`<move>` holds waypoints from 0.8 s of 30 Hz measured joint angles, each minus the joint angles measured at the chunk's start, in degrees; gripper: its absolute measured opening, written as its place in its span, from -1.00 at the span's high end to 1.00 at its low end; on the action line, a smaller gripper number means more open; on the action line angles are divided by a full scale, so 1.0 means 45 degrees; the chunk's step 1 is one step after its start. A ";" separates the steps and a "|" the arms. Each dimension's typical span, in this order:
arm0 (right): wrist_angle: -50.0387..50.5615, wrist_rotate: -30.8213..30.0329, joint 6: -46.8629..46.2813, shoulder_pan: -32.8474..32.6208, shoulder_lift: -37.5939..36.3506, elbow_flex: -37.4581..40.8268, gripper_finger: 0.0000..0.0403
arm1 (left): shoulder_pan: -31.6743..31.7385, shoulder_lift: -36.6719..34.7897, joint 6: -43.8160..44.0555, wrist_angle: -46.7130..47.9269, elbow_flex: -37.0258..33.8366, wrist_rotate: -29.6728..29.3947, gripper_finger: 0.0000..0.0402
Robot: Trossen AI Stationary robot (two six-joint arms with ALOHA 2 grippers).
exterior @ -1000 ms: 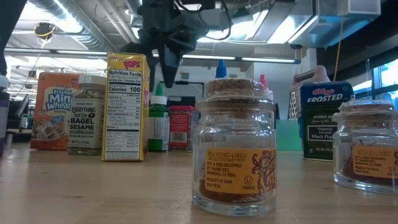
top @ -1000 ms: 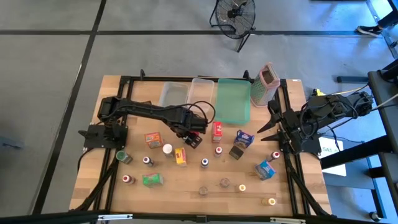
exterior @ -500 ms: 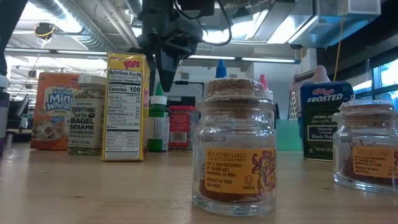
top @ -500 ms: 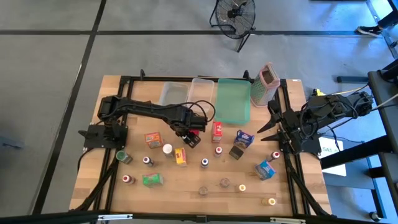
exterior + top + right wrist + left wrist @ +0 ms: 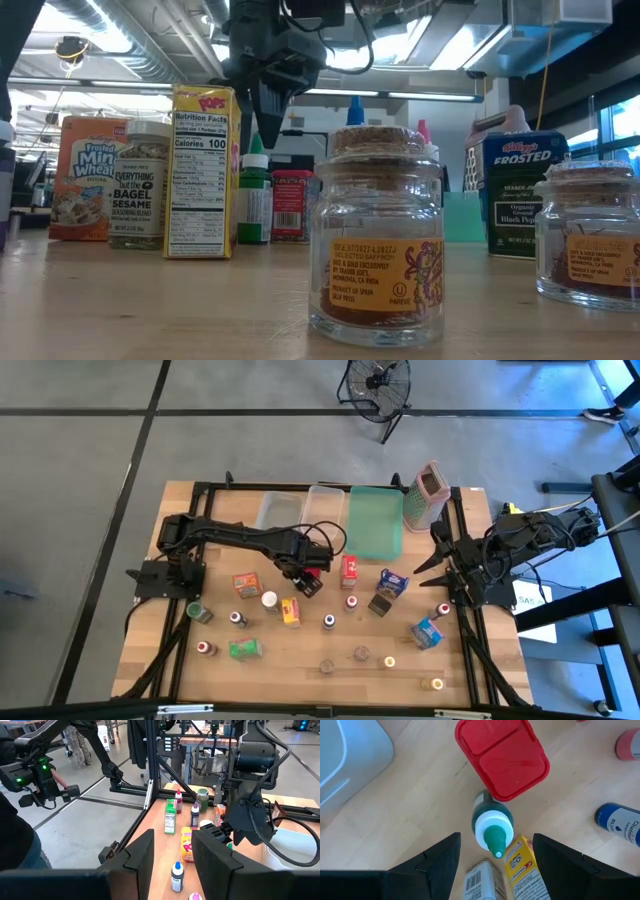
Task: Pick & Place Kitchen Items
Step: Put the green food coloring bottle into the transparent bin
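The left gripper (image 5: 495,851) is held open right above the green-capped bottle (image 5: 492,826), with nothing in it. That bottle is stood just beside the red box (image 5: 502,756) and the yellow box (image 5: 524,870). The right gripper (image 5: 432,561) is parked at the table's (image 5: 300,655) edge near the box grater (image 5: 427,497), its fingers a little apart and empty.

Green-capped bottle (image 5: 492,831); red box (image 5: 502,757); yellow box (image 5: 524,872).

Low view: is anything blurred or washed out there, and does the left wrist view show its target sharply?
Low view: the cork-topped jar up front is sharp, ceiling lights behind glare bright, and the left pincer hangs as a dark silhouette. Left wrist view: the green-capped bottle and red box are crisp under even light with soft shadows; the pincer's own fingers are plain black shapes.
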State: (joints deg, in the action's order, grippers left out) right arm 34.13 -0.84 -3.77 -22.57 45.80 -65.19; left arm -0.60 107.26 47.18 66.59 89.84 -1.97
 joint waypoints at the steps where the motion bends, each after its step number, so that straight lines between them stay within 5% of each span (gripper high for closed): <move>1: 0.0000 0.0000 0.0008 -0.0003 0.0000 0.0000 0.34 | 0.0000 0.0000 0.0000 0.0000 0.0000 0.0002 -0.22; 24: 0.0200 -0.0005 0.0039 -0.0001 0.0000 -0.0005 0.34 | 0.0001 0.0704 -0.0335 -0.0355 -0.0016 0.0129 -0.22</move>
State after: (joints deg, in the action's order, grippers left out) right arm 35.03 -0.86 -3.60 -22.57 45.80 -65.21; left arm -0.60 110.43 45.67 64.99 89.77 -1.39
